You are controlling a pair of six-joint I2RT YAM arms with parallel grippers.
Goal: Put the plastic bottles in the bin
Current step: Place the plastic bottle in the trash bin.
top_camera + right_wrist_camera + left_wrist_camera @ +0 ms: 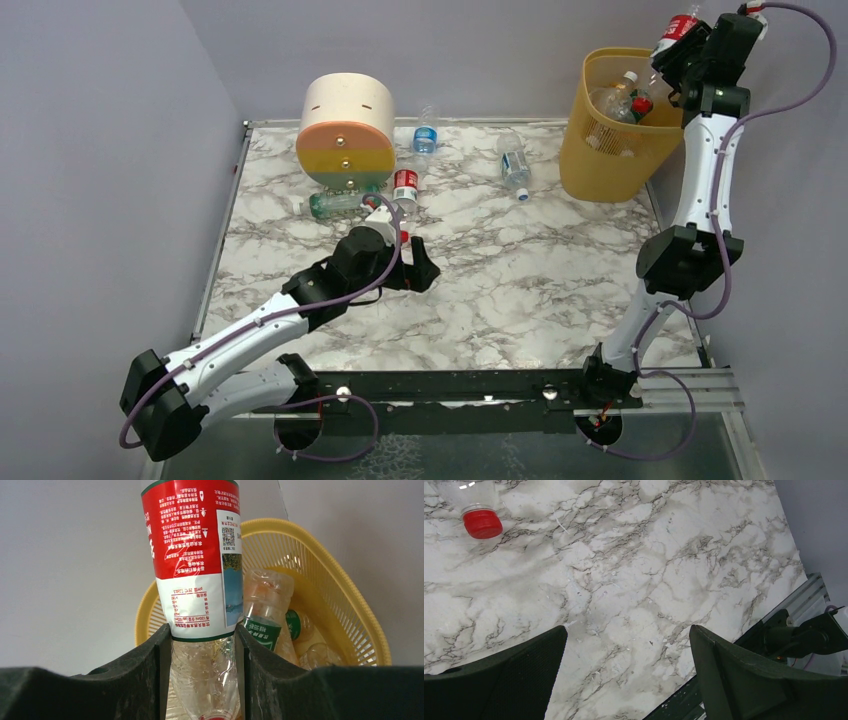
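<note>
My right gripper (pixel 678 58) is opening around a clear bottle with a red and white label (pixel 681 27), held above the far right rim of the yellow-orange bin (pixel 600 150). In the right wrist view the bottle (pixel 192 555) sits between my fingers (pixel 202 645), with the bin (pixel 320 555) behind it. Several bottles (pixel 622 98) lie in the bin, one with a green label (pixel 262 630). My left gripper (pixel 418 268) is open and empty over the table (pixel 629 630). A red-capped clear bottle (pixel 482 522) lies ahead of it.
On the table lie a red-labelled bottle (pixel 405 185), a green bottle (pixel 335 203) and two blue-labelled bottles (pixel 426 135) (pixel 514 165). A round cream, orange, yellow and green drawer unit (pixel 345 130) stands at the back left.
</note>
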